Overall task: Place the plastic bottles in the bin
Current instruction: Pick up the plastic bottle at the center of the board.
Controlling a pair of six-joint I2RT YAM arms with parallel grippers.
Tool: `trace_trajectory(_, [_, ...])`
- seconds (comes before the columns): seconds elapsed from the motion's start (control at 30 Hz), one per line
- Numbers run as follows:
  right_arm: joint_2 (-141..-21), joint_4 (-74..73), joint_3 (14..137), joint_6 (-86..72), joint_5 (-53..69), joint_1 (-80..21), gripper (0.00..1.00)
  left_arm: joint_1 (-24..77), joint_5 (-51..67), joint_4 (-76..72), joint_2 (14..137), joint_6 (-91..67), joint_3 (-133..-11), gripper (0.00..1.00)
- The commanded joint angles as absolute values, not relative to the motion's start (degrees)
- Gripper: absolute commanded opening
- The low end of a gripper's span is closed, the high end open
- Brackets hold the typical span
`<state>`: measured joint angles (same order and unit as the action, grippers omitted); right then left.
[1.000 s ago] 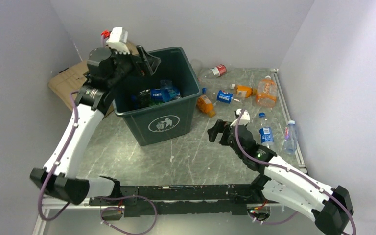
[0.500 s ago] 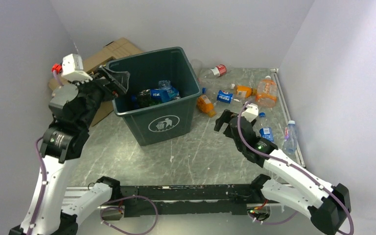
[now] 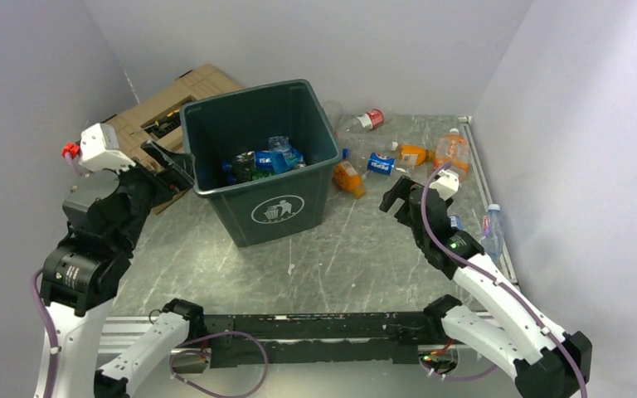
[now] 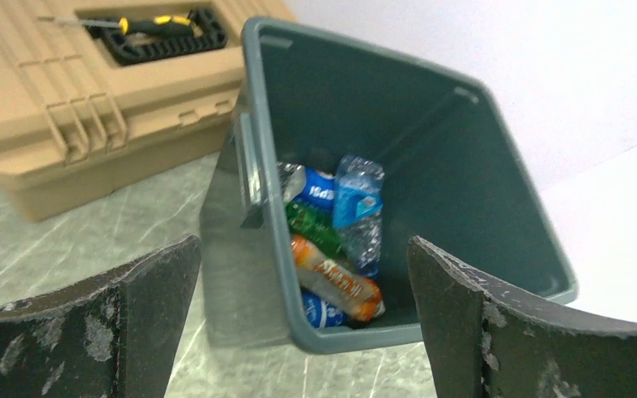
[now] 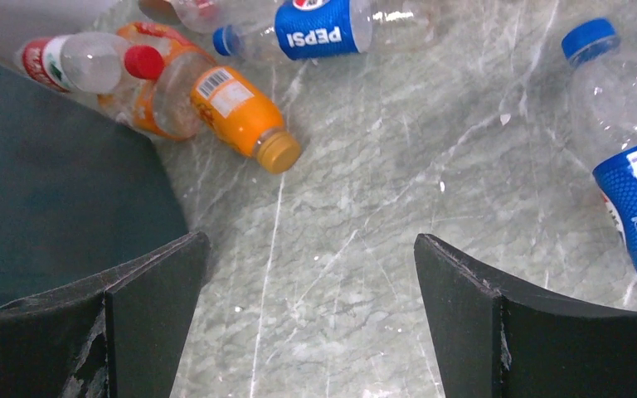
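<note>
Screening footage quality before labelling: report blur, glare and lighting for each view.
Top external: even light, soft shadows, faint sheen on the table. Left wrist: slightly soft, labels inside the bin hard to read. Right wrist: sharp, the Pepsi bottle label legible.

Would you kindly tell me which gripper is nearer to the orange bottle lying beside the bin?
Right. The right gripper hovers open a little way from the orange bottle. The left gripper is on the other side of the bin, by the tan case.
</note>
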<state>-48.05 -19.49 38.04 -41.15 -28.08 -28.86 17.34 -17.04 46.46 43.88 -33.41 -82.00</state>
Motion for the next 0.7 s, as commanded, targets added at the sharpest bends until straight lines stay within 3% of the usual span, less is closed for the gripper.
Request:
trace_trajectory(0.0, [-45.43, -16.41, 40.34, -35.93, -29.88, -28.48, 1.0, 17.41, -19.4, 53.21, 43.95, -34.2, -83.98, 0.99])
trace_trajectory(0.27, [-46.19, -12.6, 40.53, -30.41, -34.53, -28.47, 0.97, 18.44, -22.35, 57.1, 41.55, -33.32, -83.97, 0.99])
trace_trajectory(0.5, [-53.87, -7.04, 40.46, -32.74, -22.37, -23.36, 0.97, 19.07, -22.36, 56.63, 41.04, -34.75, -80.67, 1.0])
trace_trajectory(0.67, [-58.03, 10.33, 33.52, -36.62, -9.15, -17.07, 0.91, 19.07, -20.18, 56.28, 39.24, -34.41, -81.18, 1.0])
